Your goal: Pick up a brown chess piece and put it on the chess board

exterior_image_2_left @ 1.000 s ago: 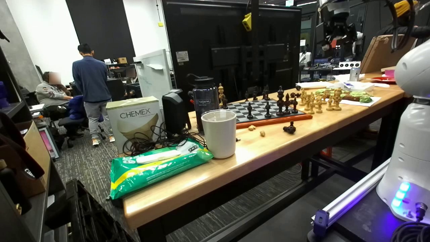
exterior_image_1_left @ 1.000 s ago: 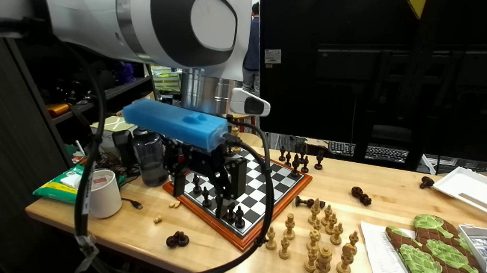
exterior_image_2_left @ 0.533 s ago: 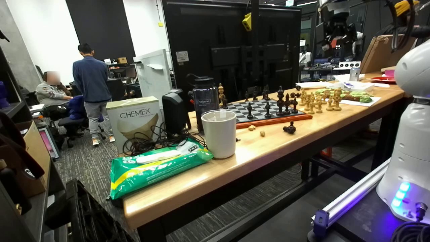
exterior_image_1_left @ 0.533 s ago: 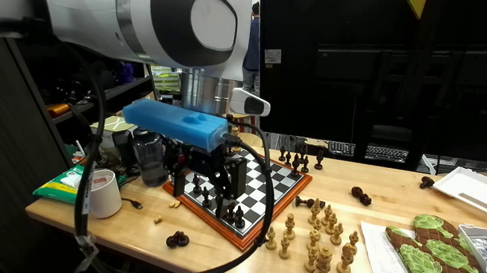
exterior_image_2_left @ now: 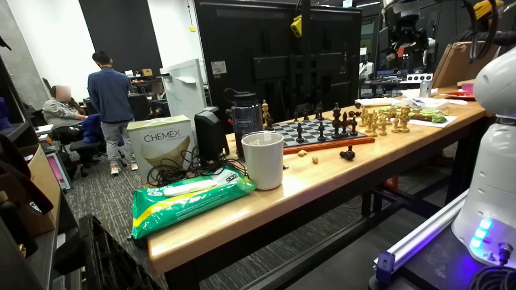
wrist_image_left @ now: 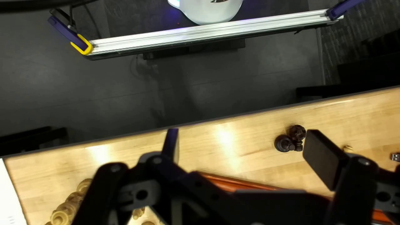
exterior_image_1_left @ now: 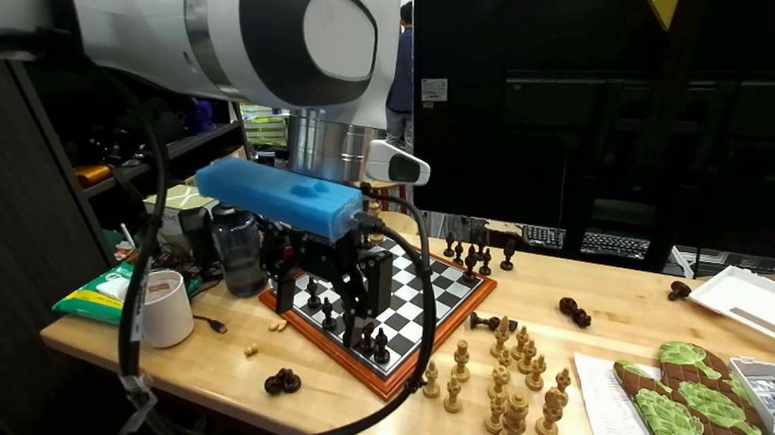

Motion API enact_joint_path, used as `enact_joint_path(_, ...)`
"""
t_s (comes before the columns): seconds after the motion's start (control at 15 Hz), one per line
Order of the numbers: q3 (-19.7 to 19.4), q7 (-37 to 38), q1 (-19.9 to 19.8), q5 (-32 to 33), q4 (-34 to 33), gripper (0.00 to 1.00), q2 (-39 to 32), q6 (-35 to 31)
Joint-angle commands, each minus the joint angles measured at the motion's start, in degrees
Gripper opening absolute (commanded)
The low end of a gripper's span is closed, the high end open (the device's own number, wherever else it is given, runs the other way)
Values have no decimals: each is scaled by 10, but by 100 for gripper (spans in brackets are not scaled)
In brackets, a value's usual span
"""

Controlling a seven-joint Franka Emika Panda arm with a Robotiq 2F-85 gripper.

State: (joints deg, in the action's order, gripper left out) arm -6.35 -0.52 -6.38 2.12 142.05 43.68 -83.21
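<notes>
Your gripper [wrist_image_left: 243, 140] gapes wide, empty; brown chess pieces [wrist_image_left: 283, 143] rest between the chess board [wrist_image_left: 226, 183] and robot-side bench edge [wrist_image_left: 218, 126].

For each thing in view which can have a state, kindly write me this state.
Gripper: open, holding nothing
Chess board: lying flat
Light pieces: standing
Dark pieces on the board: standing
Dark piece between board and light pieces: fallen on its side
Dark pieces in the wrist view: off the board, pose unclear
Mug: upright
Bottle: upright, lid on
Wipes pack: lying flat
Chemex box: upright, closed
Robot base light: lit
</notes>
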Motion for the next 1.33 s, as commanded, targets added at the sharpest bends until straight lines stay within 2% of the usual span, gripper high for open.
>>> enact_joint_path(0.0, 0, 0, 0, 0, -1, 100, 0, 1)
enact_joint_path(0.4, 0, 0, 0, 0, -1, 100, 0, 1)
enact_joint_path(0.47, 0, 0, 0, 0, -1, 82, 0, 1)
enact_joint_path(0.53, 0, -9, 7, -4, -3, 99, -11, 5)
enact_joint_path(0.8, 21, -4, 22, -3, -31, 100, -33, 2)
enact_joint_path(1.07, 13, -10, 30, -23, -47, 100, -42, -20)
enact_joint_path(1.27, -2, -9, 26, -52, -45, 100, -38, -66)
